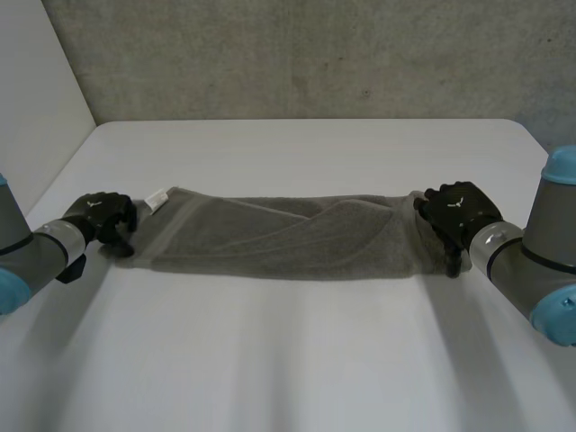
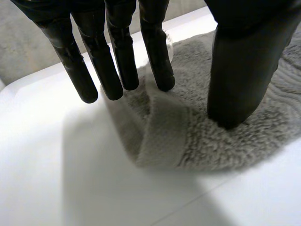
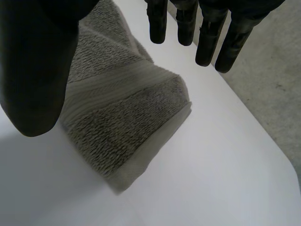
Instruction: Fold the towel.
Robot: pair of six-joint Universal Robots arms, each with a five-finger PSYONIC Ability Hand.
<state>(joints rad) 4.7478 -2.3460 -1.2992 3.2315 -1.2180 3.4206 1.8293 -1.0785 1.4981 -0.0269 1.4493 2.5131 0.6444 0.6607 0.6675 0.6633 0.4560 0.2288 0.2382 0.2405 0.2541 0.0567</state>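
Surface (image 1: 288,360) carries the grey towel (image 1: 279,238), a long folded strip across its middle. The left hand (image 1: 108,219) and right hand (image 1: 459,214) sit at its ends, fingers straight, neither gripping. Risk — uneven pinches could let one end slip, skewing the fold.

1. Head view: high, rear centre, facing down and forward across the table (image 1: 297,360).
2. Left wrist view: very near, looking along the left hand (image 2: 244,70); shares the towel (image 2: 225,141)'s left end with the head view.
3. Right wrist view: equally near, along the right hand (image 3: 37,70); shares the right end.
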